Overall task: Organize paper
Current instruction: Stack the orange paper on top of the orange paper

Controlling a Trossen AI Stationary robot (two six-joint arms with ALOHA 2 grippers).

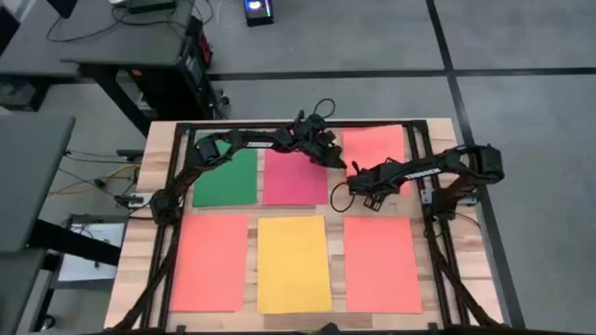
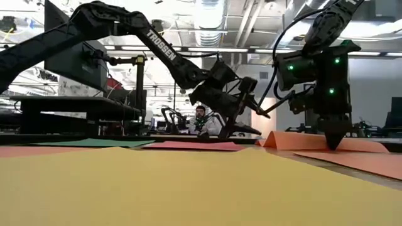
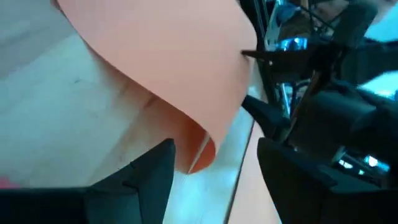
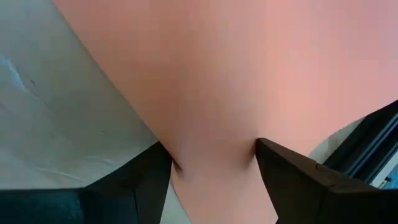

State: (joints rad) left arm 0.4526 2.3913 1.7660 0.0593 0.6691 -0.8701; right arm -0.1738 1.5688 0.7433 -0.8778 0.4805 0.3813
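Note:
Six sheets of paper lie in two rows on the wooden table. The far row holds green (image 1: 224, 177), pink-red (image 1: 294, 177) and orange (image 1: 377, 144); the near row holds orange (image 1: 209, 261), yellow (image 1: 293, 263) and orange (image 1: 382, 262). The far right orange sheet (image 2: 314, 141) bulges up at its left edge (image 2: 276, 137). My left gripper (image 1: 337, 158) reaches across to that edge and is open, with the curled edge (image 3: 200, 152) between its fingers. My right gripper (image 1: 367, 194) points down, open, over the same sheet's near left corner. My left gripper has the orange sheet's raised, curled left edge (image 3: 200, 152) between its open fingers; I cannot tell whether a finger touches it. My right gripper stands with its open fingertips (image 2: 333, 143) on the orange sheet (image 4: 214, 143) near its near left corner. The fingers come from above, pointing down. The sheet is bent up off the table there.
The black arm frame (image 1: 424, 200) runs along the table's far and side edges. A person (image 2: 201, 119) sits in the room beyond the table. A strip of bare wood (image 1: 256, 216) separates the two rows of sheets.

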